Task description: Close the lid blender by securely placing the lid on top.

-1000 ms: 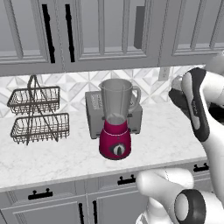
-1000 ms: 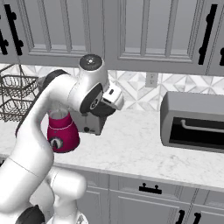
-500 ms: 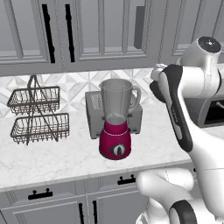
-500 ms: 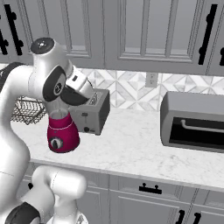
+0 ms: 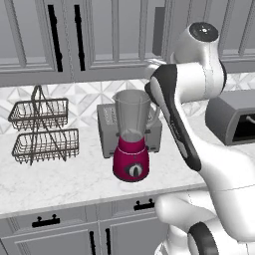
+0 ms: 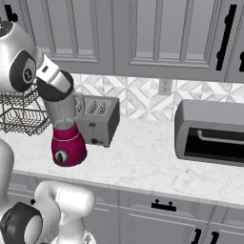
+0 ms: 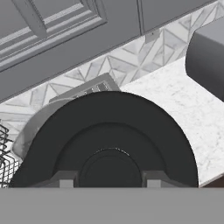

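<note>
Three views, taken in turn. Left base view: blender (image 5: 131,145) upright on the table (image 5: 60,180), clear jar open at the top, handle turned toward the arm, magenta base and dial facing forward; toaster (image 5: 106,130) touching or just behind it, wire basket rack (image 5: 43,130) well apart to its left, toaster oven (image 5: 232,118) well apart to its right. Right base view: dark round lid (image 6: 55,90) hanging just above the jar's mouth, tilted, not yet seated. Hand view: end effector (image 7: 109,176) apparently closed on the knob at the lid's middle, fingers barely visible at either side of it, so a judgement rather than a certainty. Probably a light, stiff, smooth lid, liable to slip or cock if pressed off-centre; best kept gripped by the knob. Likely a rigid but top-heavy jar, so press straight down, never sideways. Nothing between lid and rim; only the toaster and upper cabinets (image 6: 143,33) close enough to crowd the wrist.
</note>
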You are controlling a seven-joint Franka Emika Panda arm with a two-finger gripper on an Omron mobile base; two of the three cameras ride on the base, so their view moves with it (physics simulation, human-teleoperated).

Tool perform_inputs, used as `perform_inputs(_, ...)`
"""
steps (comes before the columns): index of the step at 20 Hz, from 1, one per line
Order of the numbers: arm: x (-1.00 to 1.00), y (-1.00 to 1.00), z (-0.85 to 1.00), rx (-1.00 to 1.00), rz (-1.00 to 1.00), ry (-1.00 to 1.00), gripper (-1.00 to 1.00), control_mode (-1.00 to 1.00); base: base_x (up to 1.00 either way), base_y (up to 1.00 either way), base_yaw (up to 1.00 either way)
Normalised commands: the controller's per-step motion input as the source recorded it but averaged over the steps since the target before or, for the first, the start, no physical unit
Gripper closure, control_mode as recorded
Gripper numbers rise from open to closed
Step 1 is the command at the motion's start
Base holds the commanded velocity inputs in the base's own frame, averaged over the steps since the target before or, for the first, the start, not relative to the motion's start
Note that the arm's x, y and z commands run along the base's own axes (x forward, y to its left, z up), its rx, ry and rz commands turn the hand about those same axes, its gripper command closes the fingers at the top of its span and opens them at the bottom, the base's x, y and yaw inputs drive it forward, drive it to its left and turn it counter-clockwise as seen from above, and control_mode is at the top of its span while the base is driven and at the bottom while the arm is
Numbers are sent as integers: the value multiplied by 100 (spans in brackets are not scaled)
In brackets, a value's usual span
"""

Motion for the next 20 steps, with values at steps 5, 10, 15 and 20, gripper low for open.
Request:
perform_inputs(5,4,29,-3,0,7,1,100,-100,0,0,0)
perform_inputs(10,17,8,-8,0,15,0,100,-100,0,0,0)
perform_inputs(15,23,14,-13,0,15,1,100,-100,0,0,0)
perform_inputs(20,29,10,-13,0,12,1,100,-100,0,0,0)
